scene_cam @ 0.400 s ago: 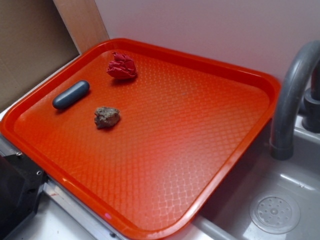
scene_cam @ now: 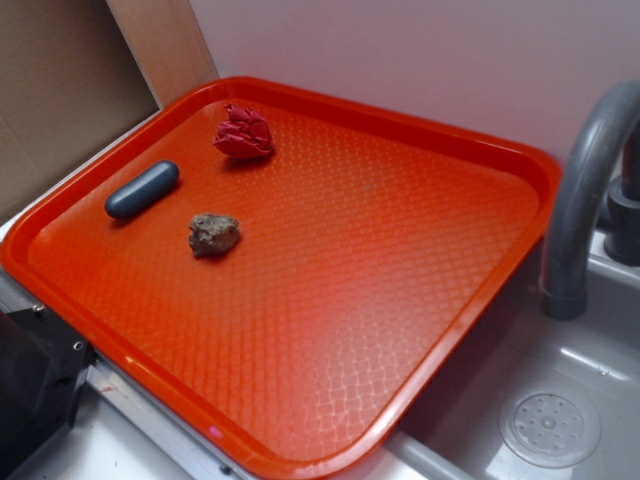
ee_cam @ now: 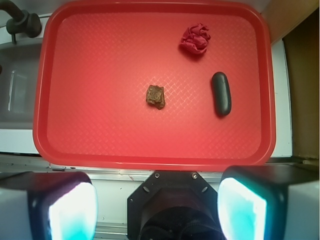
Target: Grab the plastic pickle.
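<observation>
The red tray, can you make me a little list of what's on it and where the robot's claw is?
tray: orange-red tray, next to a grey sink
pickle: dark blue-grey plastic pickle, lying flat near the tray's edge
rock: lumpy brown rock-like chunk, beside the pickle, not touching
ball: wrinkly red ball, apart from both
gripper: gripper open, high above the tray, holding nothing
</observation>
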Action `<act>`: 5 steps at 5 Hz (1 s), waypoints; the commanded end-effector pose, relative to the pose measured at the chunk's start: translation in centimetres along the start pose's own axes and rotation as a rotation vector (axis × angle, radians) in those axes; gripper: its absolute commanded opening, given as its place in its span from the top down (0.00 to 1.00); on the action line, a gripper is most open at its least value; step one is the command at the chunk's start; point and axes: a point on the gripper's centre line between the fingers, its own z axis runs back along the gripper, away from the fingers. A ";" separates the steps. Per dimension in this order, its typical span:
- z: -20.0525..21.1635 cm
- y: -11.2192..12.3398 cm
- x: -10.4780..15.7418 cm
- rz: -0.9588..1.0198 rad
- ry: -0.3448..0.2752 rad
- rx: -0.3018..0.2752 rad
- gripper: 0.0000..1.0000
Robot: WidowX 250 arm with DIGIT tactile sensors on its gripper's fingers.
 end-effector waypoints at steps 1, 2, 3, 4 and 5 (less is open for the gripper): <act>-7.0 2.6 6.3 -0.129 -0.140 -0.090 0.00; -10.1 5.0 9.0 -0.171 -0.181 -0.108 0.00; -12.4 7.0 9.5 -0.104 -0.141 -0.008 0.00; -12.8 8.8 8.3 -0.062 -0.114 0.058 0.00; -14.7 10.2 8.1 -0.016 -0.065 0.120 0.00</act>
